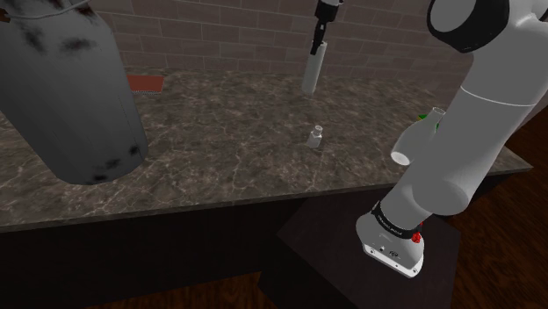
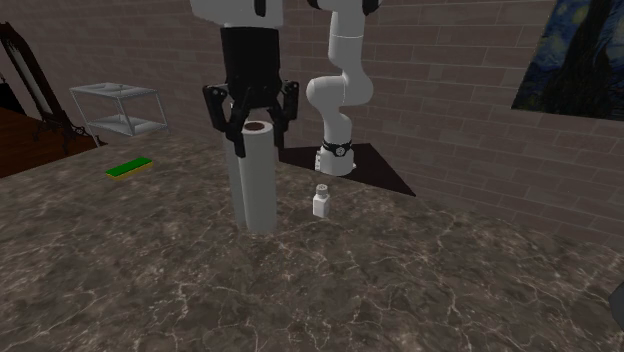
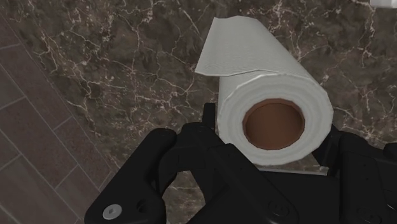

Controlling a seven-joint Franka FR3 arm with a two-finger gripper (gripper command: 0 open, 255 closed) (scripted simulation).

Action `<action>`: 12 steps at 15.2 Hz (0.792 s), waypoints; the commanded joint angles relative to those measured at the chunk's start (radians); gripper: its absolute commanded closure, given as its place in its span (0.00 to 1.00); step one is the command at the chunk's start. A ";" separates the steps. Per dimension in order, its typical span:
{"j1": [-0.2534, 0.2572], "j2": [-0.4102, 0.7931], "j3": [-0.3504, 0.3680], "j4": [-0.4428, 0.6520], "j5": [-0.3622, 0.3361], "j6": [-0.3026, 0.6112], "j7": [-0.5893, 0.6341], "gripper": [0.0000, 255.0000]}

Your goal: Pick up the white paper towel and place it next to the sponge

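Wrist view is giving you the paper towel roll (image 3: pixel 254 70) end-on, with its brown cardboard core (image 3: pixel 273 124) facing straight up at the hand. You are probably handling something light and soft. The outer layers are likely giving under pressure and only the core is lending stiffness, so a moderate squeeze across the width near the top end is looking right. A loose sheet (image 3: pixel 219 48) is peeling off one side and could be catching or unwinding as you travel. The gripper (image 2: pixel 256 140) is clasping the roll's top, one black finger pressing on each side. The roll's long axis is running vertical, with the bottom end pointing down at the dark marbled counter (image 2: pixel 450 290). You cannot tell whether that end is touching the surface or hanging just above it. A small bottle (image 2: pixel 321 201) is standing just beside the roll. The green sponge (image 2: pixel 130 167) is lying well apart, towards the second exterior view's left, near the counter's edge.
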 commanded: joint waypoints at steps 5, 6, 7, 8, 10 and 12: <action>-0.006 0.003 -0.003 0.083 0.000 -0.081 0.001 1.00; -0.007 0.005 -0.003 0.099 0.001 -0.095 0.001 1.00; -0.009 0.007 -0.004 0.115 0.002 -0.109 0.001 1.00; -0.010 0.009 -0.004 0.132 0.003 -0.124 0.001 1.00; -0.014 0.015 -0.005 0.166 0.006 -0.153 0.000 1.00; -0.018 0.022 -0.006 0.202 0.010 -0.183 -0.001 1.00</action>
